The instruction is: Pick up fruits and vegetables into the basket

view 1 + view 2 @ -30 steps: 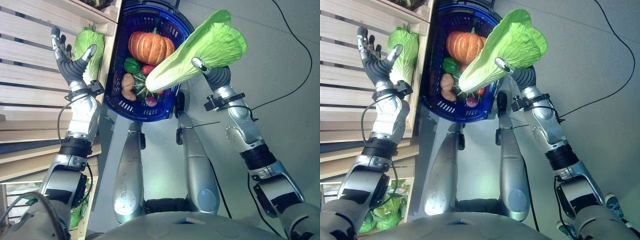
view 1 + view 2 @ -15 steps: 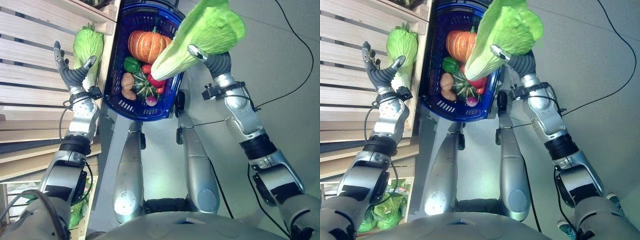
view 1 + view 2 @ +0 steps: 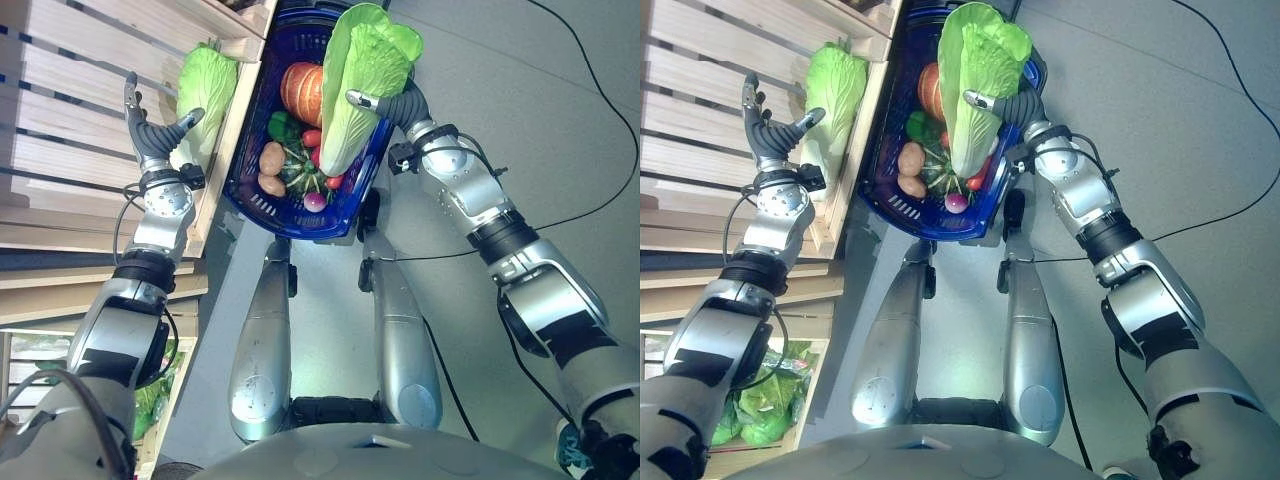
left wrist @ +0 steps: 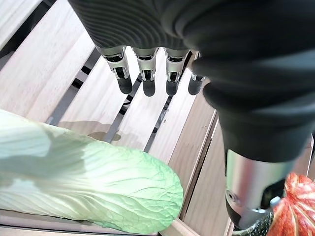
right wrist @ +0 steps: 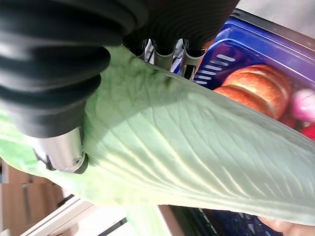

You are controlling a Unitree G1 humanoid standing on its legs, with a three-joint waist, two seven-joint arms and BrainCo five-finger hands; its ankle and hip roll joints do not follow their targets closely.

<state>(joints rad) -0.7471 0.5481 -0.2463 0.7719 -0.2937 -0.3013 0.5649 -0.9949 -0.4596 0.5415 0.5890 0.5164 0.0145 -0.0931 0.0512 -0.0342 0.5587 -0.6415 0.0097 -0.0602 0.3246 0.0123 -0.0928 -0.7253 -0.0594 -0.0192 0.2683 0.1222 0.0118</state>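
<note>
My right hand [image 3: 392, 102] is shut on a large pale-green napa cabbage [image 3: 357, 82], which hangs over the blue plastic basket [image 3: 250, 190] with its white stem end down among the contents. In the basket lie an orange pumpkin [image 3: 300, 88], a green pepper [image 3: 282, 126], two potatoes [image 3: 271, 158], a dark striped squash [image 3: 298, 170] and small red pieces. My left hand [image 3: 153, 134] is open over the wooden slatted shelf [image 3: 70, 120], beside a second napa cabbage [image 3: 205, 98] that lies at the shelf's edge. The left wrist view has this cabbage [image 4: 93, 182] below the straight fingers [image 4: 147, 81].
The wooden shelf rim [image 3: 232, 140] runs between the left cabbage and the basket. More leafy greens [image 3: 760, 410] lie in a lower crate at the left. Grey floor [image 3: 540, 120] lies to the right of the basket.
My right hand has swung the cabbage leftward and tipped it upright over the basket. The left hand has stayed open beside the shelf cabbage. The camera has shifted a little.
</note>
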